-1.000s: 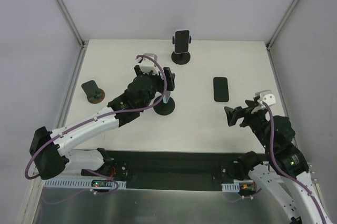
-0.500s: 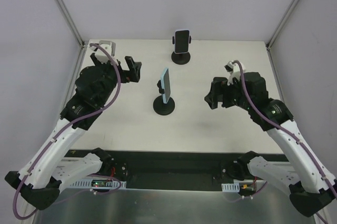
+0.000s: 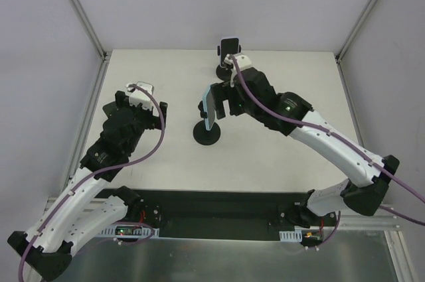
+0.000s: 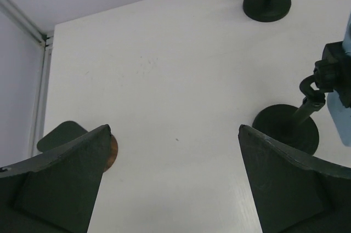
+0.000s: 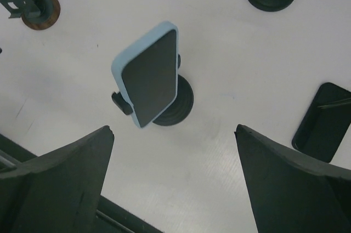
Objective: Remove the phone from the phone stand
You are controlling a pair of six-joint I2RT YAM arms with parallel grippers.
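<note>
Blue is the colour of the case on the phone (image 5: 149, 74). It sits in the clip of the black phone stand (image 5: 178, 104) in the middle of the white table (image 3: 265, 169). The phone leans back a bit on the stand, and its dark screen faces the right wrist camera. The right claw (image 5: 175, 183) hangs near the phone, and from its own camera the phone shows between its two fingers (image 5: 60, 178). Those fingers are spread wide apart, hold nothing and do not touch the phone. The left claw (image 4: 175, 183) is off to the left side of the stand, well apart from it. It is wide open too and holds nothing. At the far edge of the table is a second stand (image 3: 222, 70) with another phone (image 3: 230, 46) in it. A black phone (image 5: 323, 120) lies flat on the table to the right. A small holder with a brown round foot (image 5: 38, 7) sits on the left side.
</note>
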